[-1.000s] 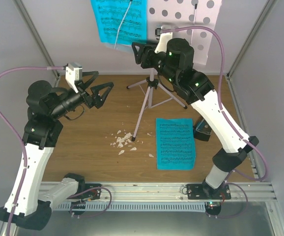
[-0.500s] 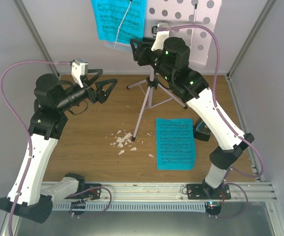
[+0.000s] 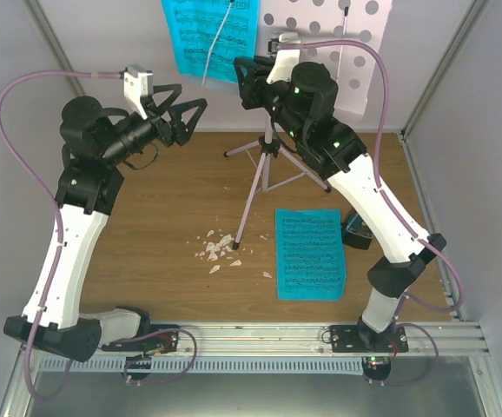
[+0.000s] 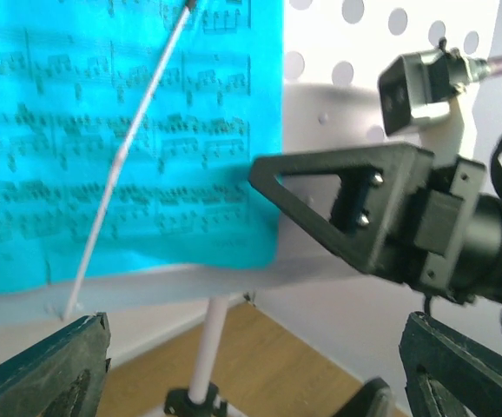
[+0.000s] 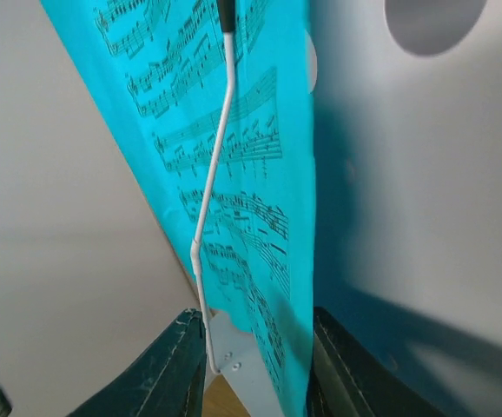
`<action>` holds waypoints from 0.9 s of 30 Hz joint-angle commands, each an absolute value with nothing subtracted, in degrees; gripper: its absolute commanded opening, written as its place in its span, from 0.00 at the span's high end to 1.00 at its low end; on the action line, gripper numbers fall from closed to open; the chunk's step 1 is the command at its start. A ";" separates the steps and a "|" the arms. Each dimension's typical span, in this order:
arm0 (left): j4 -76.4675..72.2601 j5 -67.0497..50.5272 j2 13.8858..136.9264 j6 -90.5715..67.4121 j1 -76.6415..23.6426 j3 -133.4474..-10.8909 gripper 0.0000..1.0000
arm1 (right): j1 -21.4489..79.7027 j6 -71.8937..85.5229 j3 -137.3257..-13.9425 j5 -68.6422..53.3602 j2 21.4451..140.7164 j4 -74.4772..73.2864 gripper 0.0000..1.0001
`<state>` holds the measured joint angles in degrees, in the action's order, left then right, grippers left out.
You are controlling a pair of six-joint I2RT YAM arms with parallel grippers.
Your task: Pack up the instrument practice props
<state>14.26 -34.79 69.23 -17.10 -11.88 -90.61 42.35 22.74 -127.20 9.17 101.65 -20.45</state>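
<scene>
**Item 1. Right gripper** (image 5: 258, 369). The fingers are partly drawn in, one on either side of the lower corner of item 2. Whether they press on it cannot be told.

**Item 2. Blue sheet on the stand** (image 5: 260, 208). It lies between and just above the right fingers. It hangs upright with its long axis vertical and its staves running across. A thin white wire retainer (image 5: 219, 130) slants down its face.

**Item 3. Left gripper** (image 4: 251, 356). The fingers are spread wide and hold nothing. It is raised off the table and aimed at the sheet in item 2, with the right gripper just ahead on its right.

**Item 4. Music stand** (image 5: 425, 261). The pale pink perforated desk sits directly behind the sheet in item 2. The post is upright below the right gripper, and the tripod (image 3: 264, 169) has its thin legs splayed on the table.

**Item 5. Blue sheet on the table** (image 3: 310, 254). It lies flat, well below the right gripper and beside the tripod. Its long axis runs from the near edge toward the far wall.

**Item 6. Metronome** (image 3: 356, 233). It sits just beside the far right edge of item 5, partly hidden under the right arm. Its facing is not discernible.

**Item 7. White scraps** (image 3: 216, 248). They are scattered near a tripod foot, well below both grippers.

**Item 8. Setting.** The table (image 3: 147, 243) is brown wood grain, with a metal rail (image 3: 268, 334) along the near edge. Plain pale walls (image 3: 103, 52) enclose it, with slanting metal frame posts (image 3: 438, 65).
</scene>
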 commanded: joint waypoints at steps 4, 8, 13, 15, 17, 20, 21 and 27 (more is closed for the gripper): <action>9.17 -31.20 76.97 -15.11 -10.57 -99.45 0.14 | 41.79 19.84 -130.19 11.55 102.92 -16.50 0.64; 6.48 -32.05 80.80 -15.67 -10.31 -103.27 0.19 | 41.77 19.12 -131.45 11.69 103.82 -15.92 0.66; 4.94 -33.93 86.00 -16.43 -10.33 -109.24 0.26 | 41.58 18.81 -133.70 11.12 105.62 -15.35 0.70; 4.92 -34.71 87.96 -16.20 -10.34 -111.67 0.31 | 41.57 18.81 -134.30 10.73 106.26 -15.22 0.72; 5.56 -35.14 90.06 -15.72 -10.30 -114.18 0.36 | 41.49 18.81 -134.67 10.34 106.71 -14.94 0.77; 6.78 -35.50 93.29 -15.54 -10.32 -118.21 0.41 | 41.48 18.84 -134.74 10.26 107.04 -14.56 0.87; 6.70 -36.08 94.06 -15.70 -10.33 -119.08 0.42 | 41.51 18.96 -134.74 10.21 107.11 -14.49 0.93; 6.72 -37.24 97.71 -16.35 -10.46 -123.31 0.41 | 41.48 19.07 -134.87 10.26 107.23 -14.50 1.00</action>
<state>8.69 -35.70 95.94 -16.01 -10.70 -120.29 41.95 19.07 -132.88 10.20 106.63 -16.05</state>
